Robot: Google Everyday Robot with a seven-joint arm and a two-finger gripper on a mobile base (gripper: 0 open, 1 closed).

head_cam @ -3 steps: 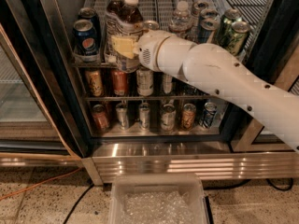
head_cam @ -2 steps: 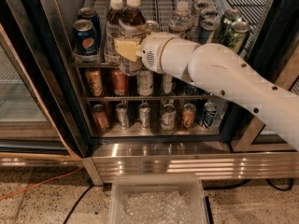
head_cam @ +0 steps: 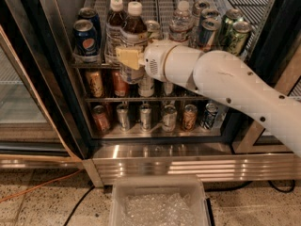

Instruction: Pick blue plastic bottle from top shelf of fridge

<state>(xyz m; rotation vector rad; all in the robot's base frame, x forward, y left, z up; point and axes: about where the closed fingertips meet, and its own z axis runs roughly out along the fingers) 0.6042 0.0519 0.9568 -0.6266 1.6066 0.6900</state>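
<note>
The blue plastic bottle point(head_cam: 134, 32), dark tea with a white cap, stands upright at the front of the top shelf point(head_cam: 162, 4) of the fridge point(head_cam: 188, 164). Its base hangs in front of the shelf's lip. My gripper point(head_cam: 131, 59) is shut on its label, coming in from the right on the white arm point(head_cam: 225, 84). One yellowish finger point(head_cam: 127, 58) lies across the bottle's front. A second tea bottle point(head_cam: 114, 25) stands just left and behind.
Blue Pepsi cans point(head_cam: 85, 36) stand at the shelf's left, a clear water bottle point(head_cam: 181, 25) and green cans point(head_cam: 235, 34) at the right. Two lower racks hold several cans point(head_cam: 141, 117). A clear bin point(head_cam: 157, 204) sits on the floor below. The glass door point(head_cam: 23, 102) is open at the left.
My gripper and the held bottle have come lower and toward the camera, out over the shelf's front lip. The second tea bottle has slid forward; the other bottles and cans have stayed put.
</note>
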